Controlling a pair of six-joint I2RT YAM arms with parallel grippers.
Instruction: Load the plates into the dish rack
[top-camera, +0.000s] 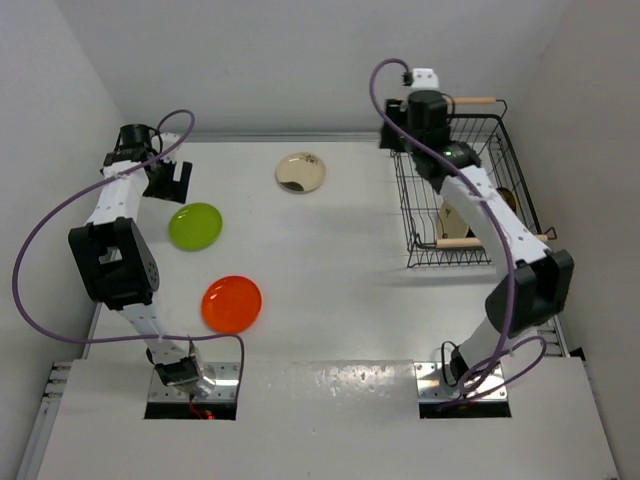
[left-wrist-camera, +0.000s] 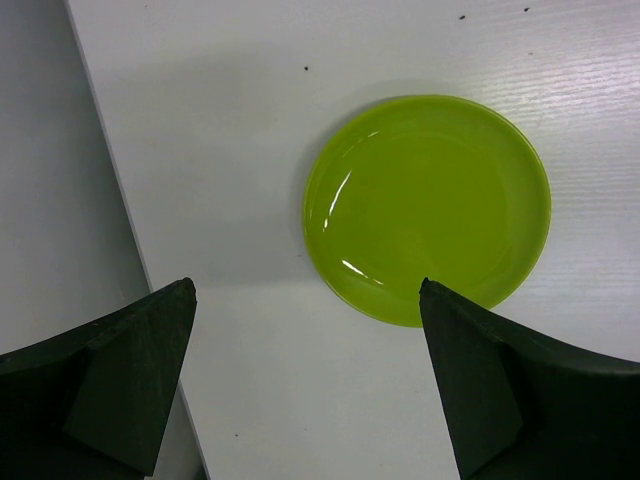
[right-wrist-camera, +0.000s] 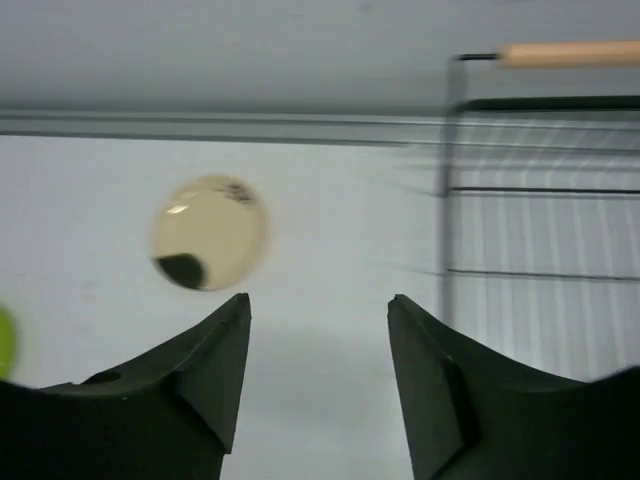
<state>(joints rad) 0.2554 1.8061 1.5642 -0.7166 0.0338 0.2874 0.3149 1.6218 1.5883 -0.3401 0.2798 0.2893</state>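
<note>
A lime green plate (top-camera: 196, 226) lies flat at the left of the table. My left gripper (top-camera: 172, 181) hovers open and empty just beyond its far-left rim. In the left wrist view the plate (left-wrist-camera: 428, 205) sits ahead of the gripper (left-wrist-camera: 305, 290), beside the right finger. An orange-red plate (top-camera: 231, 304) lies nearer the arm bases. A cream plate (top-camera: 300, 172) with a dark mark lies at the back centre. The black wire dish rack (top-camera: 405, 200) stands at the right and holds a cream plate (top-camera: 455, 215) and a brown one (top-camera: 506, 198). My right gripper (top-camera: 394, 138) is open and empty by the rack's far left corner. Its wrist view (right-wrist-camera: 318, 300) shows the cream plate (right-wrist-camera: 208, 232) and the rack (right-wrist-camera: 447, 180).
The rack has wooden handles at its far end (top-camera: 472, 100) and near end (top-camera: 455, 242). White walls close the table at the back and both sides. The table's left edge (left-wrist-camera: 120, 190) runs close to my left gripper. Purple cables loop off both arms.
</note>
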